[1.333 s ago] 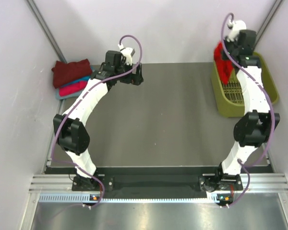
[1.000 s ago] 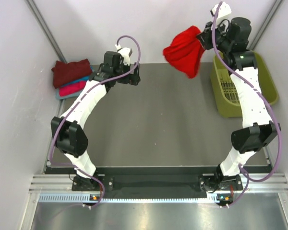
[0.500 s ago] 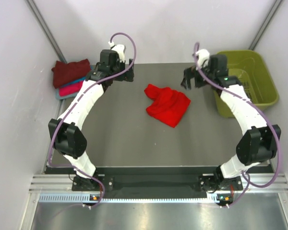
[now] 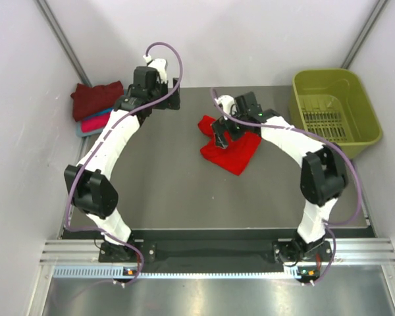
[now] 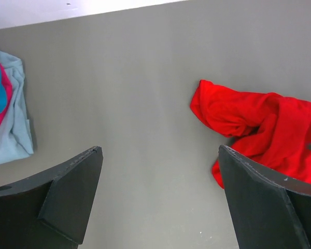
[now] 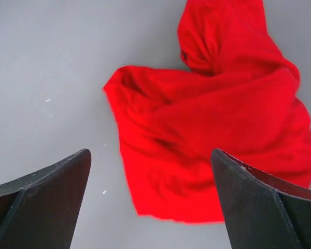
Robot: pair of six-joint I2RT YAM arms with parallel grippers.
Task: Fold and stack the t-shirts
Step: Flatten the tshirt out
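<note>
Top view, red t-shirt (image 4: 232,151): crumpled on the table (image 4: 178,191), not folded.
Top view, right hand (image 4: 221,130): directly over the red t-shirt's far-left part.
Top view, left hand (image 4: 173,99): left of and beyond the red t-shirt, well apart.
Top view, folded t-shirts (image 4: 96,105): stacked far left of the red t-shirt (maroon on top).
Top view, olive-green basket (image 4: 324,72): right of the red t-shirt.
Left wrist view, left hand: fingers spread wide, nothing between them; the red t-shirt lies to their right.
Right wrist view, right hand: fingers spread wide above the red t-shirt, gripping nothing.
</note>
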